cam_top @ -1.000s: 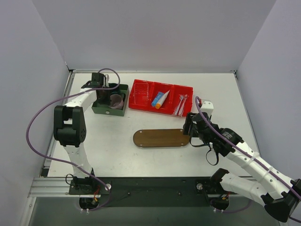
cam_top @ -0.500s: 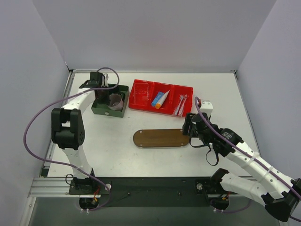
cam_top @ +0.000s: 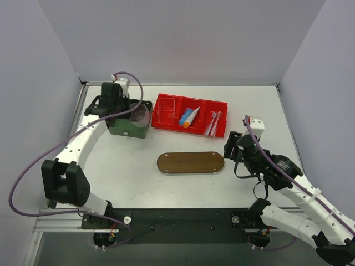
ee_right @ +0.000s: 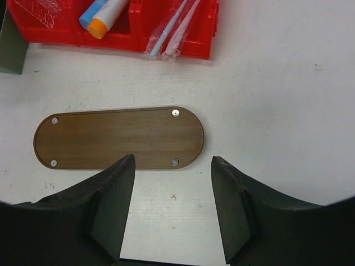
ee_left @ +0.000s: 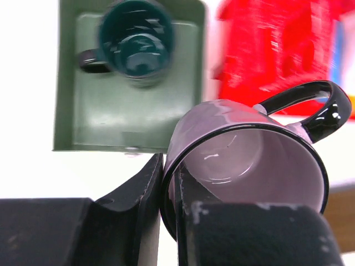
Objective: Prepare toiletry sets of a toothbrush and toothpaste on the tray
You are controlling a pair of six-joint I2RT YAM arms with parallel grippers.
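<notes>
1. Left gripper (ee_left: 169, 174): its jaws are clamped on the wall of the pink mug (ee_left: 244, 160), which is held over the right edge of the green box (ee_left: 111, 111). A dark green mug (ee_left: 136, 36) stands inside that box.
2. Red bin (cam_top: 166, 127): a toothpaste tube (cam_top: 188, 116) lies in the middle compartment and wrapped toothbrushes (cam_top: 213, 123) in the right one.
3. Tray (cam_top: 190, 162): it lies flat on the table (cam_top: 133, 166), in front of the bin.
4. Right gripper (ee_right: 172, 166): its jaws are half open, gripping nothing, above the tray's right end.
</notes>
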